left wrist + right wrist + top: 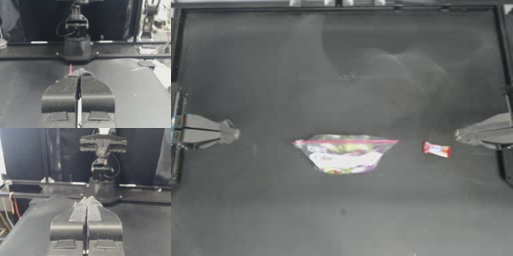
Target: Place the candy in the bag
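The bag [345,153], clear plastic with a pink seal strip along its upper edge and yellow, green and pink contents, lies flat near the table's middle. Just to its right lies the candy [437,149], a small red-orange wrapper with a white middle. My left gripper [232,134] is parked at the left edge, well clear of the bag, jaws shut and holding nothing. At the right edge my right gripper [459,135] sits shut and holding nothing, a short way up and right of the candy. In the left wrist view only a thin pink sliver of the bag [70,69] shows past my shut left gripper [79,73]. The right wrist view shows my right gripper [87,200] pressed shut.
The dark table [342,75] stretches wide behind and in front of the bag. Metal frame rails [345,6] border its far edge and sides. Across the table, each wrist view shows the opposite arm's base [77,47] [102,189].
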